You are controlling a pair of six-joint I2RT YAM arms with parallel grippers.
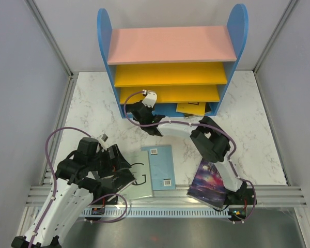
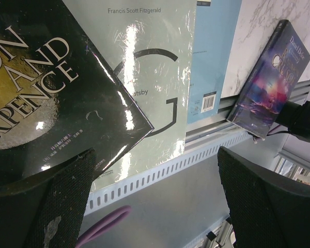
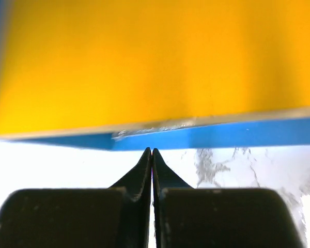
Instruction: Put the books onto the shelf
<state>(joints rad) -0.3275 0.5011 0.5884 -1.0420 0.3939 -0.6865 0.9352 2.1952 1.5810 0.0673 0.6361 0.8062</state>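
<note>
The shelf stands at the back, with blue sides, a pink top and yellow boards. A yellow book lies on its blue base. My right gripper is shut and empty, its tips just short of the base's front edge, left of the yellow book. My left gripper hangs open over a black book and a pale green book, holding nothing. Beside them lies a light blue book. A galaxy-cover book rests tilted on the rail by the right arm's base.
The slotted metal rail runs along the table's near edge. A purple cable loops below the left gripper. Grey walls close in both sides. The right arm's forearm stretches across the marble between the books and the shelf.
</note>
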